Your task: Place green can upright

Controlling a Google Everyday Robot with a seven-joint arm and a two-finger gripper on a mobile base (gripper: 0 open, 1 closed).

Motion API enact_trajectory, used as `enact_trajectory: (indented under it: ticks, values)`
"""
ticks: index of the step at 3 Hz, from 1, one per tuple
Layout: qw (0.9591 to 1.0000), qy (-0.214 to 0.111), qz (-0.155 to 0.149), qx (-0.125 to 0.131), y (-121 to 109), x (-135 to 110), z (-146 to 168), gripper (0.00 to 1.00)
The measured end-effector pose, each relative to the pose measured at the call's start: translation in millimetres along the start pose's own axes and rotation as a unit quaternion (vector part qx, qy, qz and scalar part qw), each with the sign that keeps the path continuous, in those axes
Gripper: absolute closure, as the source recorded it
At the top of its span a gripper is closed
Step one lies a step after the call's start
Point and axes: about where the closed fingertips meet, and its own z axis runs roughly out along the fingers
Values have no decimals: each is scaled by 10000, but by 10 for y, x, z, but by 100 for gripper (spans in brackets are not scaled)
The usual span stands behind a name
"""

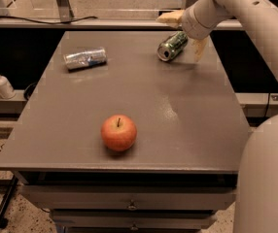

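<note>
Green can [173, 46] lies on its side, top facing front-left, between the gripper's [185, 33] spread fingers.

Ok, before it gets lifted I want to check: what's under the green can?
Only grey table shows beneath the green can, which lies on its side. The gripper, open astride it, covers its far end.

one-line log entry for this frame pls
gripper: open, astride green can | green can: on its side, far right of table | silver can: on its side, far left | apple: near front
</note>
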Motion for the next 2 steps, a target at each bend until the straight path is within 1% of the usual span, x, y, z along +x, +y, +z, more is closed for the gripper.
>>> enact_trajectory:
  ticks: [1,2]
  values:
    - [10000,-18,-39,-30,-25,-30,116,0]
    - [9997,-7,-148,-183,24,3,260,0]
